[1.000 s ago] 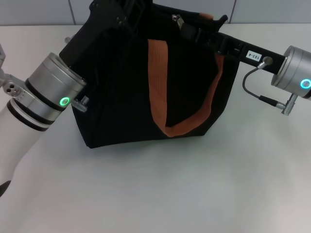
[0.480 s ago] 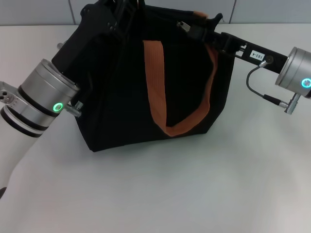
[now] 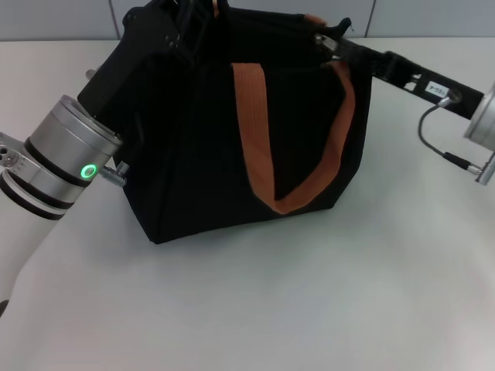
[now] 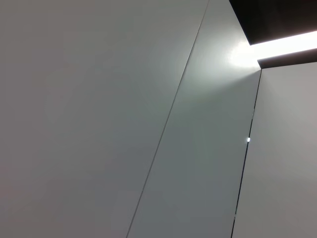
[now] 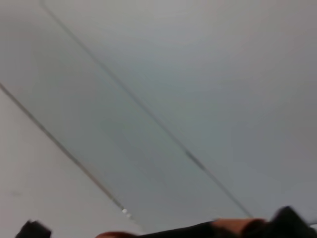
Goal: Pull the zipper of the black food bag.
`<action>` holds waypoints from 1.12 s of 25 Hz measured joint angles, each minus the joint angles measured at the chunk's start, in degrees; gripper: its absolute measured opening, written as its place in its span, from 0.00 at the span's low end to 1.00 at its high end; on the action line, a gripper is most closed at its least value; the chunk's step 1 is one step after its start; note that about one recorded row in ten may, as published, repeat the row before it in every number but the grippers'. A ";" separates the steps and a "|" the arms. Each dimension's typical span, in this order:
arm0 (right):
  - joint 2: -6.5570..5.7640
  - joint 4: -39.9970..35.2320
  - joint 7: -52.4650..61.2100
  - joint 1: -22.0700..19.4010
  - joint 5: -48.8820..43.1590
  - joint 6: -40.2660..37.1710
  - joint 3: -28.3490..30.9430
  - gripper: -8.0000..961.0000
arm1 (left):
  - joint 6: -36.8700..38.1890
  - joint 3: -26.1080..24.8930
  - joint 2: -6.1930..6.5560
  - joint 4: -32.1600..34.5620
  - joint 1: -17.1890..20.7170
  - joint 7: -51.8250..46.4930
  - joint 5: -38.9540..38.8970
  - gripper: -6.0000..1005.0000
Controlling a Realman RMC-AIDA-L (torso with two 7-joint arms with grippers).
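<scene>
Now black food bag upright, right gripper at zipper (jaws' state unclear), left gripper at far-left top corner.

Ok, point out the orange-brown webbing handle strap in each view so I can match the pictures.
Head view: the orange-brown webbing handle strap hangs in a loop down the front of the boxy black fabric food bag.
Left wrist view: not in it, only pale wall panels.
Right wrist view: a sliver of orange at the lower edge.
Shared landmark: head and right wrist views both show the bag's black top edge.
</scene>
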 joint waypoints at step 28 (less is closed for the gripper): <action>1.61 7.04 -26.17 -6.72 0.40 -16.27 11.83 0.20 | -5.49 -4.35 0.53 8.73 3.22 -0.84 -0.09 0.22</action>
